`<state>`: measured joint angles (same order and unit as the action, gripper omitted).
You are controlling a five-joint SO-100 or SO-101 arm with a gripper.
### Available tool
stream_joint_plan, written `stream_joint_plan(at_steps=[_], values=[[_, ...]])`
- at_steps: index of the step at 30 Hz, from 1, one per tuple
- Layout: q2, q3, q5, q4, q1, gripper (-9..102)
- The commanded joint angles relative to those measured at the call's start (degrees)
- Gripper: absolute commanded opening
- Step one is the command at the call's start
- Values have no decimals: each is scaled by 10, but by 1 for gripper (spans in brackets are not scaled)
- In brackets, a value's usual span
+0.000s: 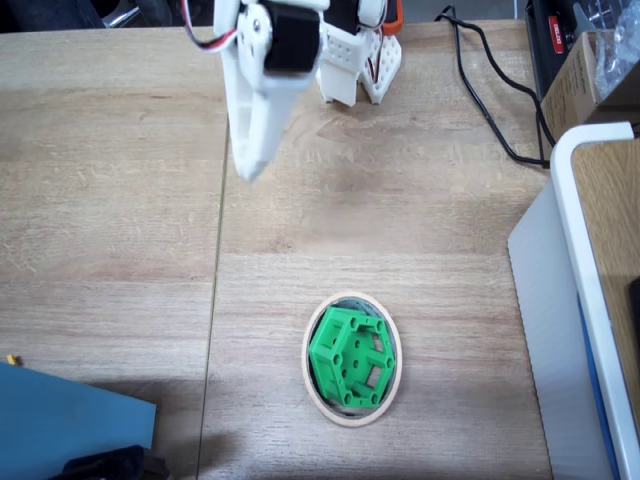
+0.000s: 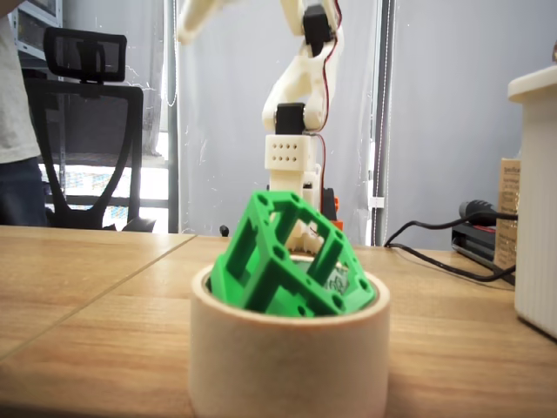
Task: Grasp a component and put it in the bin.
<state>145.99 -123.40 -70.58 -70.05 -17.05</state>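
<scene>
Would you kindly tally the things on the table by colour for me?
Green: 1, the block, sitting tilted inside the ring
Beige: 1, the ring
White: 2, the arm and the box
Blue: 1, the panel
Black: 1, the cable
Total: 6

From my station, the lower part of the component (image 2: 280,257) is sunk behind the wall of the bin (image 2: 287,357) in a fixed view, and the bin's base is cut off by the bottom edge. Above the bin, the gripper (image 2: 193,22) runs out past the top edge, so I cannot tell how its jaws stand. A person (image 2: 17,122) far left of the bin is cropped.
</scene>
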Motion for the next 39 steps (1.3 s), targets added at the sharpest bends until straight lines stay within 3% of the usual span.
stream_joint_plan(at_steps=[1, 12, 24, 39], values=[[79, -62, -50, 4, -41, 0], [256, -271, -168, 5, -160, 0], [421, -425, -175, 0, -237, 0], [462, -548, -175, 0, -308, 0]])
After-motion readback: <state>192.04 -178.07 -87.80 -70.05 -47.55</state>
